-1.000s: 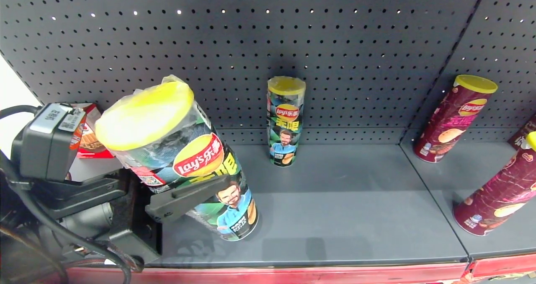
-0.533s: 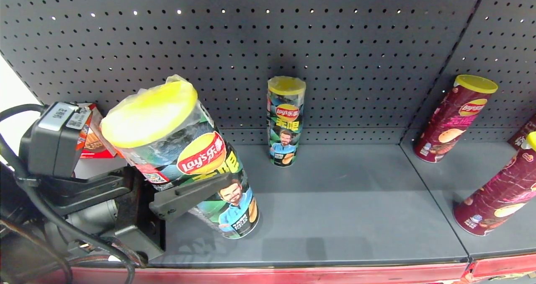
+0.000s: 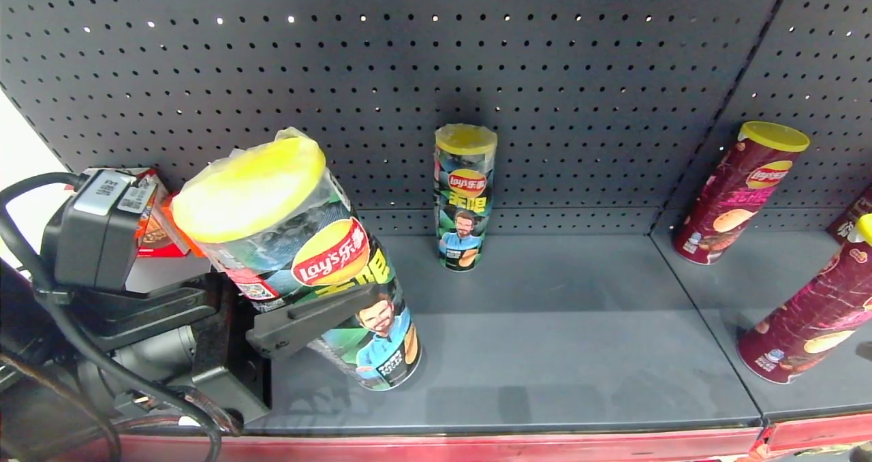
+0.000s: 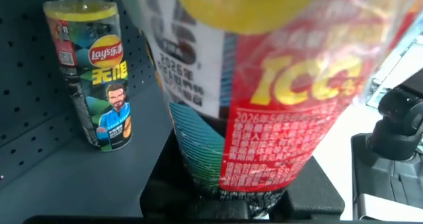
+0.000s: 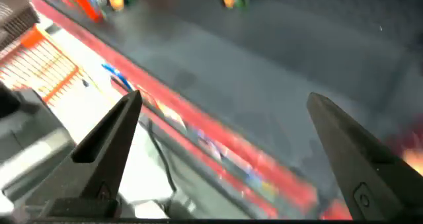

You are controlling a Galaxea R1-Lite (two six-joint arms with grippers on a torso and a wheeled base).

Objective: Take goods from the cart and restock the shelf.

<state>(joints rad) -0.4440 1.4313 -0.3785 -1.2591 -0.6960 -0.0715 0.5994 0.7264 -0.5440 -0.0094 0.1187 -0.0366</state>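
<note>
The left gripper (image 3: pixel 310 312) reaches in from the shelf's left end and is clamped across the lower body of a green chip can (image 3: pixel 300 264), with one finger lying over its front. The held can tilts, its yellow lid leaning left. Its base is down at the shelf board (image 3: pixel 558 339), in front and to the left of the upright can (image 3: pixel 465 196), which stands against the pegboard wall (image 3: pixel 409 73). I cannot tell whether the base touches the board.

The right gripper (image 5: pixel 231 138) hangs with its jaws spread wide over the shelf's red front lip (image 3: pixel 477 445). Bare board runs right of the upright can as far as a leaning maroon can (image 3: pixel 739 193) and a nearer maroon can (image 3: pixel 811 319). A red box (image 3: pixel 153 234) sits well to the left of the upright can.
</note>
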